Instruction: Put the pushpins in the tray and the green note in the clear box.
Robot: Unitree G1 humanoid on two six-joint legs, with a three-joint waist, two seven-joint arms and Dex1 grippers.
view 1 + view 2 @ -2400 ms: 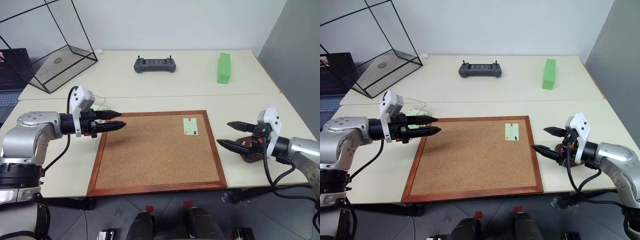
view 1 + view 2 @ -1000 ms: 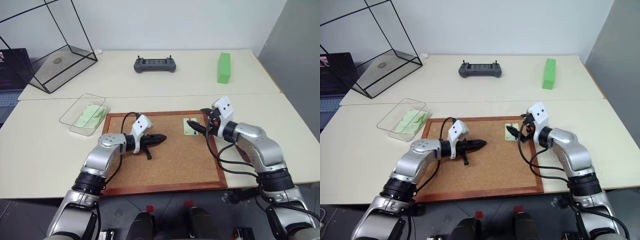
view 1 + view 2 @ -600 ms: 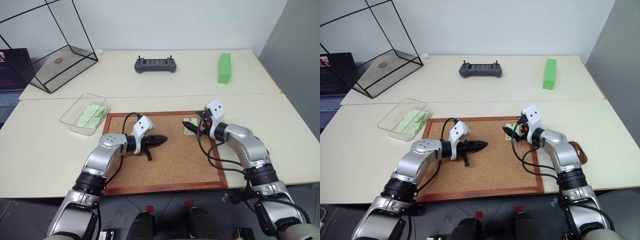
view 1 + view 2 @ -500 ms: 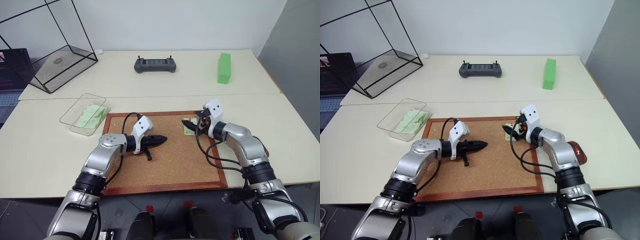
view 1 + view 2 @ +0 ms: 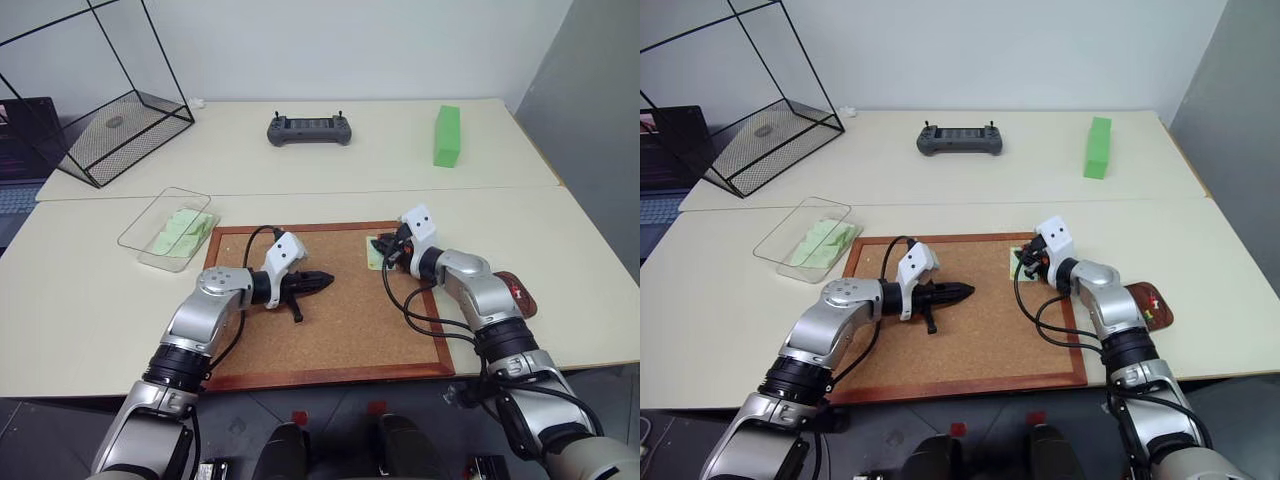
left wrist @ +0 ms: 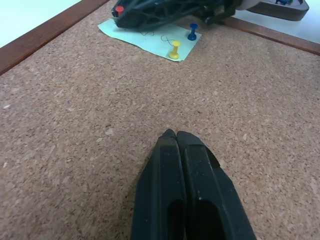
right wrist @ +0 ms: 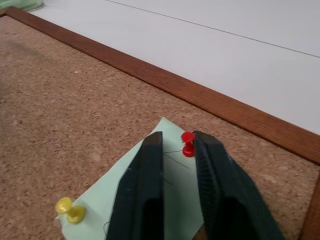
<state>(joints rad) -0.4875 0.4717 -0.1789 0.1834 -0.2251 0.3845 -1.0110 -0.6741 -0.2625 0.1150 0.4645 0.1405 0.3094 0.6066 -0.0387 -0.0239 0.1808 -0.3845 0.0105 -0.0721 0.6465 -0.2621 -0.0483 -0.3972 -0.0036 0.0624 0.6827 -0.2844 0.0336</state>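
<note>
**A:** What does your left gripper (image 5: 325, 279) have under it?

**B:** Its two smooth black fingers are pressed flat together, holding nothing, low over the grainy brown cork board with a polished red-brown wooden frame (image 5: 300, 377). Off to that gripper's outer side, just past the frame, you have the shallow transparent plastic box with rounded corners (image 5: 168, 229), pale green slips already lying in it.

**A:** And ahead of it?

**B:** The thin pale green rectangular paper note (image 6: 150, 37) lies flat on the cork, near the frame's far corner. Your right gripper (image 7: 176, 141) sits on top of it, fingers drawn nearly together with the small red plastic-headed pushpin (image 7: 188, 143) standing between the tips. Whether they actually touch the pin, you cannot tell. A yellow pushpin (image 7: 69, 210) and a blue pushpin (image 6: 192, 32) stand in the note's near edge, behind those fingertips.

**A:** The tray?

**B:** The small glossy dark reddish-brown dish (image 5: 513, 297) rests on the cream tabletop behind your right gripper, beside its forearm, outside the frame, with tiny coloured pins inside.
</note>
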